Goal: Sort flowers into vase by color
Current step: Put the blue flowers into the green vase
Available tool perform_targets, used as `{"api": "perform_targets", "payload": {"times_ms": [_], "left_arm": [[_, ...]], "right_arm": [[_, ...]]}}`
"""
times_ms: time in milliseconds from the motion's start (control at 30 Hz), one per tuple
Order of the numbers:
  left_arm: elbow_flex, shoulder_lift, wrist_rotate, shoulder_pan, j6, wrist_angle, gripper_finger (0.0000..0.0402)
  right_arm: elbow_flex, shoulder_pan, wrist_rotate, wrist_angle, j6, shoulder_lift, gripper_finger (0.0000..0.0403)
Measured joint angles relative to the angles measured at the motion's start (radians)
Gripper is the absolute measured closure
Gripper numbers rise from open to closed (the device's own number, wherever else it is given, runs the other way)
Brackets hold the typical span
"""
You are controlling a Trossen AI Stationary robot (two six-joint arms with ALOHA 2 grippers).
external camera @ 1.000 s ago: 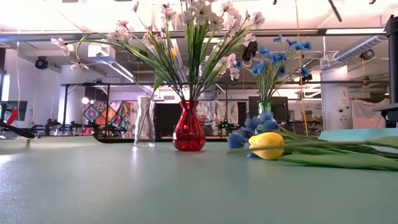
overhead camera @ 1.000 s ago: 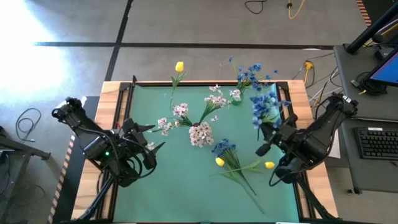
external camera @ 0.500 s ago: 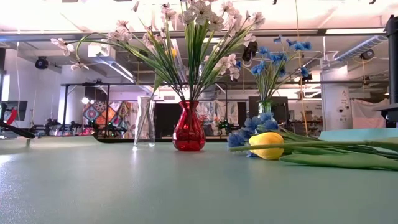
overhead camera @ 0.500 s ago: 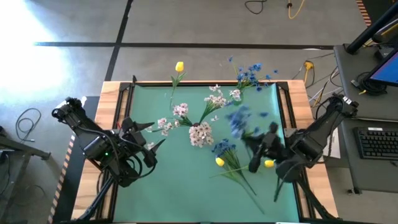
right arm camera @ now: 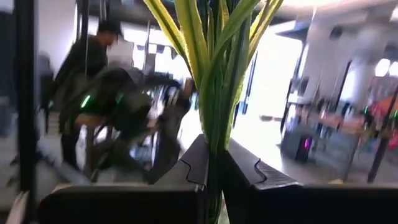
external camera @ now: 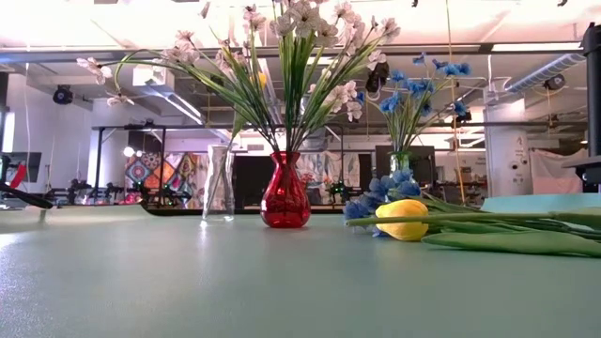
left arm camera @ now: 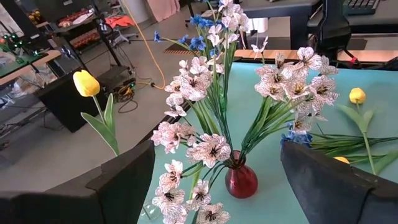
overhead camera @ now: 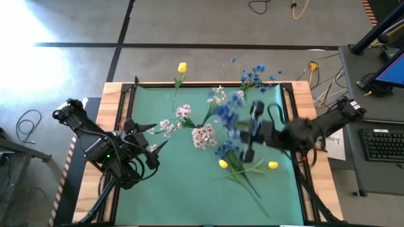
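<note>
My right gripper [overhead camera: 245, 133] is above the middle of the table, shut on a spray of small blue flowers [overhead camera: 227, 113]. A red vase [overhead camera: 203, 136] of pinkish-white blossoms [external camera: 300, 38] stands mid-table. A clear vase [external camera: 218, 183] at the far left holds a yellow tulip [overhead camera: 182, 67]. A small vase at the far right holds blue flowers [overhead camera: 254, 75]. Two yellow tulips [overhead camera: 223, 164] and a blue spray [overhead camera: 225, 150] lie flat on the mat. My left gripper [overhead camera: 149, 147] is open and empty at the table's left, facing the red vase [left arm camera: 240, 180]. My right gripper pinches the bundled green stems [right arm camera: 214, 134] of the blue spray between its two fingers [right arm camera: 249, 171]. The stems and leaves rise straight out past the fingertips. The spray is lifted clear of the table, with its blossoms toward the table's left of the gripper.
The green mat [overhead camera: 183, 195] is bare toward the near edge. A wooden rim [overhead camera: 95, 145] frames the table. A desk with a keyboard [overhead camera: 384, 142] stands to the right. Cables lie on the floor beyond the far edge.
My right gripper has swung from the table's right edge toward its left, to the middle, and has turned about. The blue spray has gone with it, clear of the table. My left arm and the flowers on the mat have kept still.
</note>
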State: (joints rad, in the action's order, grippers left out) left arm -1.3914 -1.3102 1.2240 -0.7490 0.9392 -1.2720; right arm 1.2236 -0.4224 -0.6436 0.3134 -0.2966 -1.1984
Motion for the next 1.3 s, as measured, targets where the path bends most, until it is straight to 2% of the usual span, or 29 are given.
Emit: {"api": "perform_targets", "payload": {"times_ms": [100,233,400,500,600,700,800,1000,1300], "left_arm": [[0.0,0.0,0.026,0.001,-0.016,0.0,0.007],[0.0,0.001,0.066,0.007,-0.062,0.0,0.007],[0.0,0.001,0.075,0.03,-0.138,0.0,0.007],[0.0,0.001,0.107,0.045,-0.159,-0.001,0.007],[0.0,0.001,0.126,0.06,-0.176,-0.001,0.007],[0.0,0.001,0.128,0.071,-0.188,-0.001,0.007],[0.0,0.002,0.129,0.074,-0.189,0.0,0.007],[0.0,0.002,0.128,0.073,-0.176,0.001,0.007],[0.0,0.002,0.128,0.073,-0.172,0.005,0.007]], "right_arm": [[0.0,0.136,0.126,0.08,-0.035,0.006,0.0385],[0.026,0.361,0.222,0.089,-0.011,0.013,0.0385],[0.032,0.675,0.251,0.09,0.017,0.012,0.0385],[0.024,0.88,0.284,0.096,0.15,0.012,0.0385],[0.0,1.072,0.456,0.096,0.331,-0.001,0.0385],[-0.02,1.209,0.648,0.096,0.485,-0.044,0.0385],[-0.051,1.291,0.747,0.123,0.518,-0.089,0.0385],[-0.123,1.351,0.75,0.209,0.505,-0.114,0.0385],[-0.283,1.396,0.753,0.276,0.492,-0.082,0.0385]]}}
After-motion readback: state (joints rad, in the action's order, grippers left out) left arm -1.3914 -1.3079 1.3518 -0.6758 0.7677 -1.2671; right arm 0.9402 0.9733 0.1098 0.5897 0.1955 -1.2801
